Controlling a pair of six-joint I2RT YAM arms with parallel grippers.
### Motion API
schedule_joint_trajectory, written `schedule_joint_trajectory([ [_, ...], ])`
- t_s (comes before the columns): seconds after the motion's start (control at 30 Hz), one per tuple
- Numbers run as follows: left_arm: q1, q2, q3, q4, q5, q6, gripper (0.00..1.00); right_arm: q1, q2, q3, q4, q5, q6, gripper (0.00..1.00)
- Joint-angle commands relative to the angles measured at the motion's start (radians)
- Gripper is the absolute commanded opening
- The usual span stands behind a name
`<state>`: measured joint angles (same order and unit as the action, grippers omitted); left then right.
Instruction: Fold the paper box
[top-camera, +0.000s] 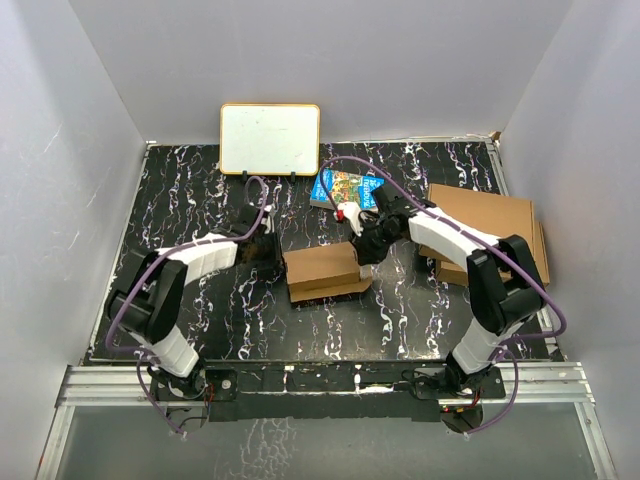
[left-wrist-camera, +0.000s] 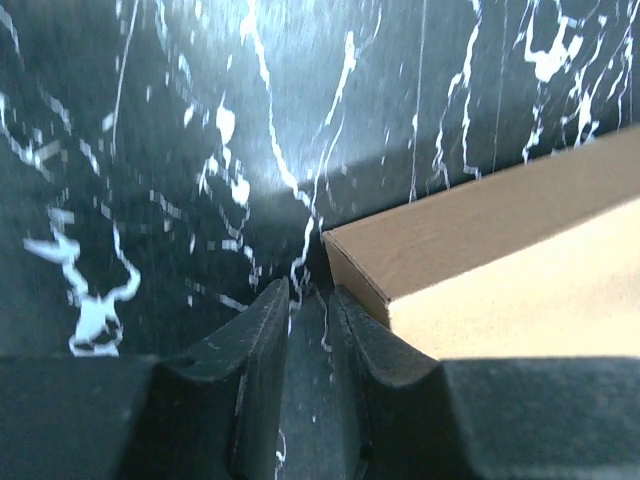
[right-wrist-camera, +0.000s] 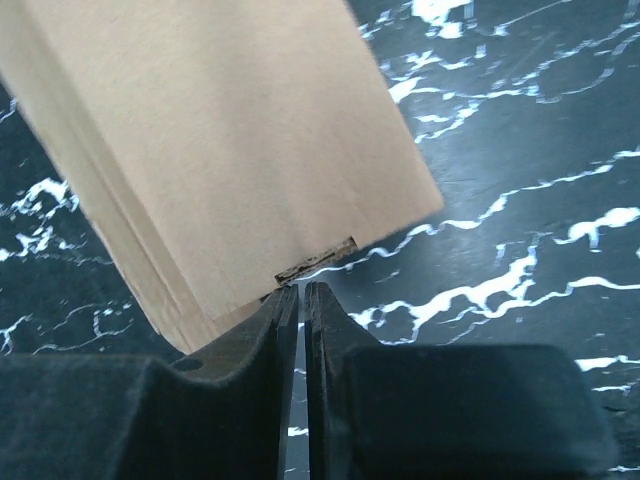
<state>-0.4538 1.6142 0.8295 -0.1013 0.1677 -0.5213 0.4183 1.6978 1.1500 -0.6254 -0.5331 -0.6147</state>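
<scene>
The paper box (top-camera: 325, 272) lies flat in the middle of the table, a brown cardboard piece folded into a low rectangle. My left gripper (top-camera: 268, 246) is at its left end. In the left wrist view the jaws (left-wrist-camera: 310, 290) stand a narrow gap apart with only table between them, and the box's corner (left-wrist-camera: 480, 250) is just right of the right finger. My right gripper (top-camera: 362, 250) is at the box's right end. Its jaws (right-wrist-camera: 302, 288) are shut with nothing between them, their tips at the box's edge (right-wrist-camera: 230, 150) below a small slot (right-wrist-camera: 316, 258).
A stack of larger brown cardboard boxes (top-camera: 495, 225) lies at the right under the right arm. A blue book (top-camera: 348, 188) lies behind the right gripper. A whiteboard (top-camera: 270, 138) leans on the back wall. White walls enclose the black marbled table (top-camera: 200, 190).
</scene>
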Motion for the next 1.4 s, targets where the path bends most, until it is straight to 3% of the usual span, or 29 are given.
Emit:
schedule_joint_trajectory([
  [0.0, -0.002, 0.072, 0.119, -0.006, 0.034, 0.062, 0.23, 0.048, -0.07, -0.041, -0.027, -0.079, -0.052, 0.15],
  [0.4, -0.002, 0.306, 0.441, -0.124, 0.08, 0.215, 0.25, 0.137, -0.123, -0.1, -0.089, -0.146, -0.147, 0.21],
  [0.57, 0.017, 0.379, 0.591, -0.244, 0.064, 0.286, 0.3, 0.133, -0.188, -0.127, -0.104, -0.151, -0.197, 0.34],
  [0.7, 0.062, 0.31, 0.617, -0.292, -0.024, 0.304, 0.38, 0.097, -0.263, -0.158, -0.108, -0.17, -0.237, 0.4],
  [0.87, 0.076, 0.091, 0.473, -0.228, -0.085, 0.294, 0.42, 0.044, -0.313, -0.144, -0.052, -0.241, -0.217, 0.48],
  [1.03, 0.076, -0.206, 0.182, -0.05, 0.049, 0.168, 0.42, -0.003, -0.287, -0.107, 0.176, -0.252, 0.025, 0.58],
  [1.13, 0.071, -0.367, -0.004, 0.074, 0.129, 0.041, 0.39, -0.023, -0.208, -0.054, 0.223, -0.189, 0.134, 0.58],
  [1.23, 0.06, -0.483, -0.134, 0.141, 0.175, -0.098, 0.36, -0.035, -0.125, -0.01, 0.229, -0.073, 0.164, 0.53],
  [1.37, 0.007, -0.518, -0.213, 0.199, 0.205, -0.201, 0.31, -0.039, -0.079, -0.025, 0.255, 0.031, 0.165, 0.3],
])
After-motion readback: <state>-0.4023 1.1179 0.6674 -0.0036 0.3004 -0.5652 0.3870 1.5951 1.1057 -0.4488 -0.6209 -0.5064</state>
